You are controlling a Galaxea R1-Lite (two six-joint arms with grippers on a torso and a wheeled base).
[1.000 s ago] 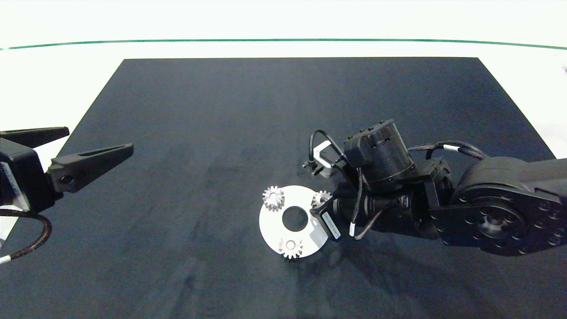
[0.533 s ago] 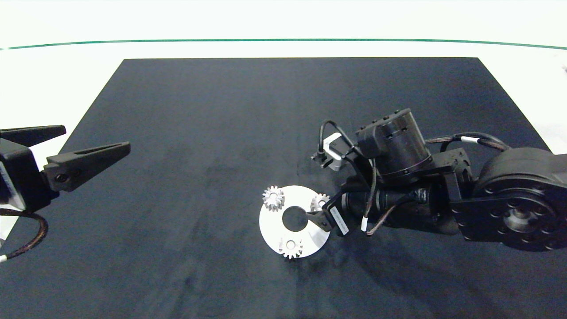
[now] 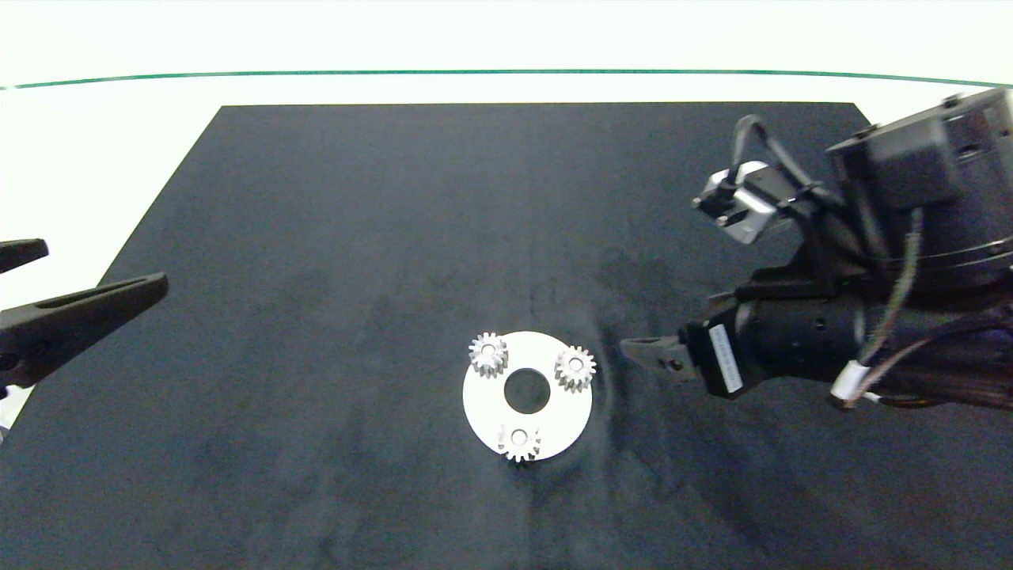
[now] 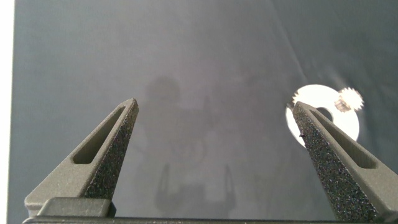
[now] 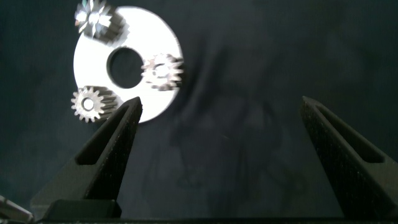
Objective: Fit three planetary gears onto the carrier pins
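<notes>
While gears (image 3: 574, 369) sit seated, right gripper (image 3: 641, 350) clear beside

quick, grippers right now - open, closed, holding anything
Left gripper: open, empty, at the mat's left edge.
Right gripper: open, empty, off to the right of the white disc.
</notes>
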